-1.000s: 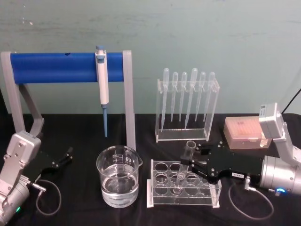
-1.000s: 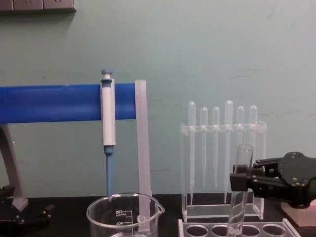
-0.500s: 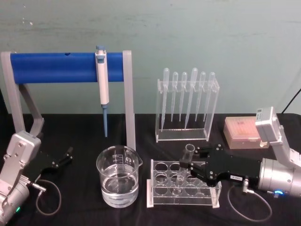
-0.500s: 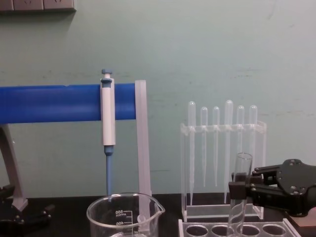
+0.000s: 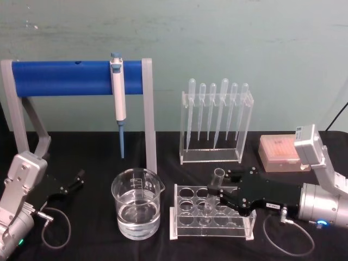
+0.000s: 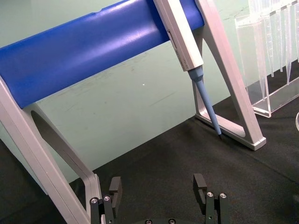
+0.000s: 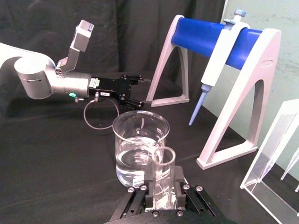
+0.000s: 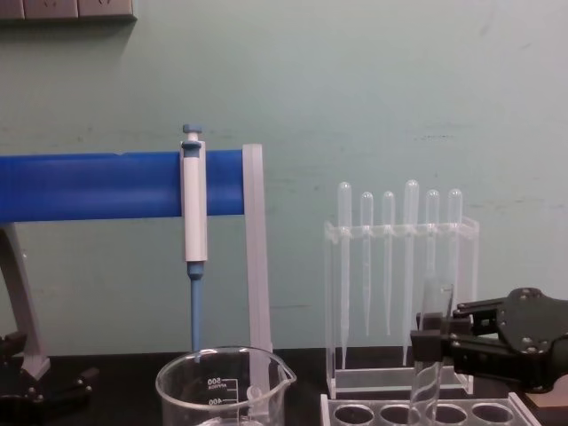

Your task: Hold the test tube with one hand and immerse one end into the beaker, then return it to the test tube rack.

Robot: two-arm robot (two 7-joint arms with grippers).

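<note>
Test tube [image 5: 213, 191], long clear glass with flared rim, stands slightly tilted in a middle hole of the clear plastic rack [image 5: 213, 219] near the table's front edge, right of the clear glass beaker [image 5: 137, 209] holding water. Right black two-fingered gripper [image 5: 219, 193] is clamped on its upper part. Left gripper [image 5: 72, 181] sits parked at the table's left, fingers apart, empty. Best approach: keep the tube vertical in its hole, release only once it is seated, then back off sideways without snagging the rim.
</note>
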